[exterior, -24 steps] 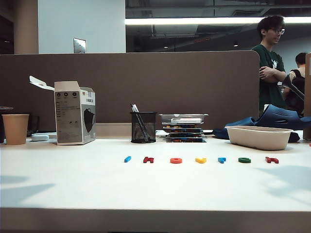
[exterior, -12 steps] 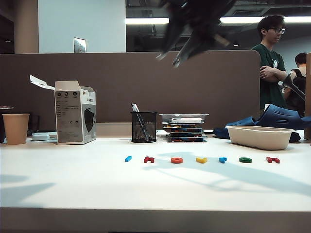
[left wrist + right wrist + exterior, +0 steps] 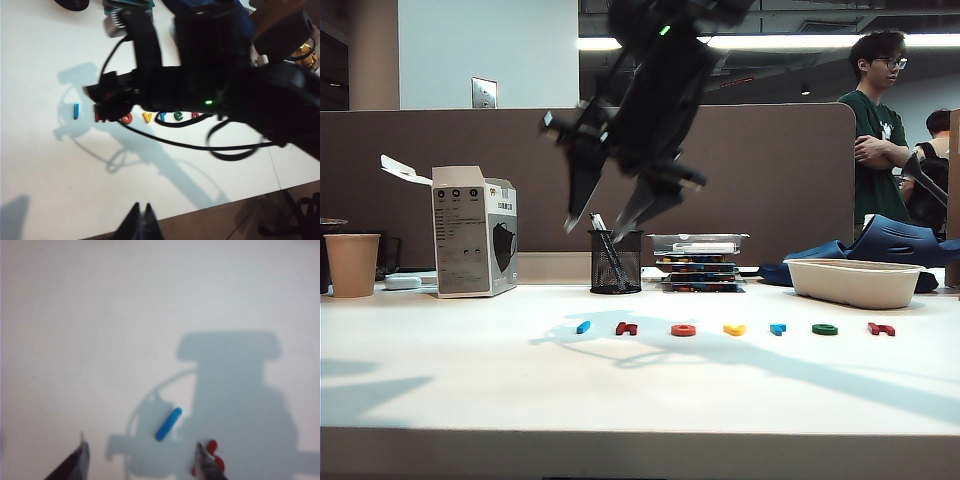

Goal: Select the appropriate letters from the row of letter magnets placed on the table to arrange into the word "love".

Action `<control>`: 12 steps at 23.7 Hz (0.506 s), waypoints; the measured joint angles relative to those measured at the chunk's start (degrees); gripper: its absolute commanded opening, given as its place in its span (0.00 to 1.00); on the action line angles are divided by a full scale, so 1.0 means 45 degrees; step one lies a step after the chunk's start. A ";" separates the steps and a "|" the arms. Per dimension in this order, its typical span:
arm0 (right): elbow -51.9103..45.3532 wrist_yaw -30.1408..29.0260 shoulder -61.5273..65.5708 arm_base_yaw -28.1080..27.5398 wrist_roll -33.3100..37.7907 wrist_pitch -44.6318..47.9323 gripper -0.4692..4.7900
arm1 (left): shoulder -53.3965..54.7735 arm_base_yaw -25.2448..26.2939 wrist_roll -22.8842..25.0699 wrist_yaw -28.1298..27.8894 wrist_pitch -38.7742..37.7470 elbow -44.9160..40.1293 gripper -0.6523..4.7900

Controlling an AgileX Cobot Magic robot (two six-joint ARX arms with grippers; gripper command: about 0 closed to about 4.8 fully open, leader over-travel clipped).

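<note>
Across the middle of the table [image 3: 440,400], a smooth matte white top, the row of letter magnets [image 3: 735,329] is laid parallel to the front edge: seven small flat plastic pieces, spaced apart. Counted from the left end in the exterior view, they are a blue straight bar [image 3: 583,327], a dark red letter [image 3: 626,328], an orange ring [image 3: 683,330], a yellow V shape [image 3: 734,329], a squarish light blue letter [image 3: 777,328], a green rounded letter [image 3: 825,329] and a second dark red letter [image 3: 881,329]. Two blue, two dark red and one each of orange, yellow and green are thus counted. The bar's long axis is set about square to the row, as seen in the right wrist view, where the bar lies in the arm's shadow.

The right gripper [image 3: 610,222] is held in the air above the left end of the row, its two dark pointed fingers spread wide with nothing between them; the bar is seen below, between the fingertips, untouched. The left gripper [image 3: 140,226] is seen at the near edge of the table, well apart from the letters, its dark fingertips pressed together and empty.

Along the back edge a paper cup [image 3: 352,265], an opened cardboard box [image 3: 472,232], a black mesh pen holder [image 3: 615,261], a stack of trays [image 3: 699,262] and a pale oval bowl [image 3: 853,282] are stood.
</note>
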 measured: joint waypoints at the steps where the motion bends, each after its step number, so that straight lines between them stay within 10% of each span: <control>1: 0.0146 0.0068 0.0243 0.0117 -0.0005 0.0000 0.58 | 0.0000 0.0000 -0.0005 0.0000 0.0000 0.0000 0.11; 12: 0.0981 0.1253 0.2312 0.0588 -0.0005 -0.0767 0.58 | 0.0000 0.0000 -0.0005 0.0000 0.0000 0.0000 0.11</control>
